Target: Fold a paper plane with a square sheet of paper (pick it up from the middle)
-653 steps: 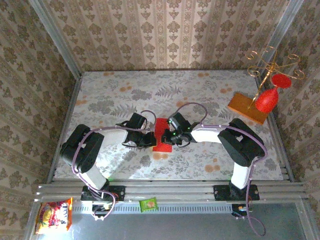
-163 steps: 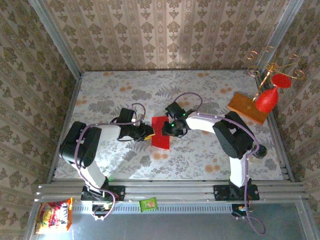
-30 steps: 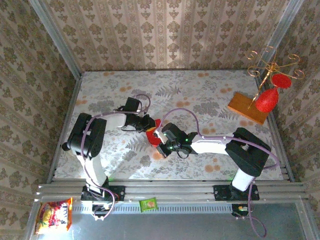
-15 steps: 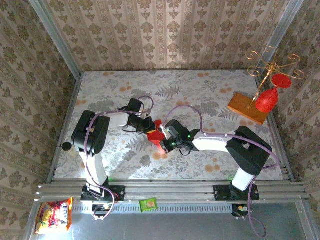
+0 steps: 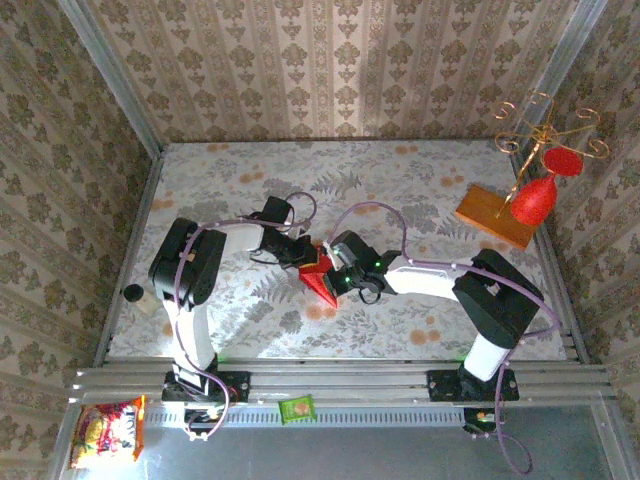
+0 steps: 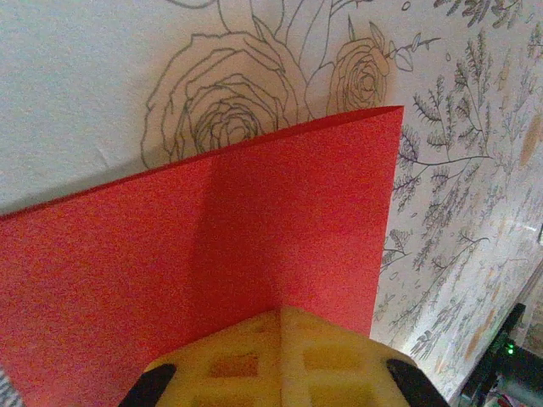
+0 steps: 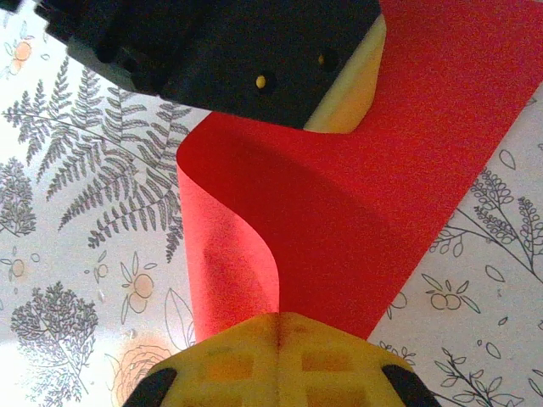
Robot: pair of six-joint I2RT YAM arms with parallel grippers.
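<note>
My left end effector (image 6: 282, 315) is pinched together on one edge of the square sheet of paper (image 6: 212, 229). My right end effector (image 7: 280, 320) is clamped on the opposite side. The sheet curls between them, over the middle of the counter (image 5: 420, 190).

Table (image 5: 220, 170) centre blocked: left arm (image 5: 205, 262), right arm (image 5: 440, 277) & red paper sheet (image 5: 318, 278) meet there. Far-right corner: wooden board (image 5: 482, 208) w/ red goblet ornament (image 5: 532, 200). Small dark-capped obj (image 5: 133, 294) at left edge. Far-left corner & far edge free.
</note>
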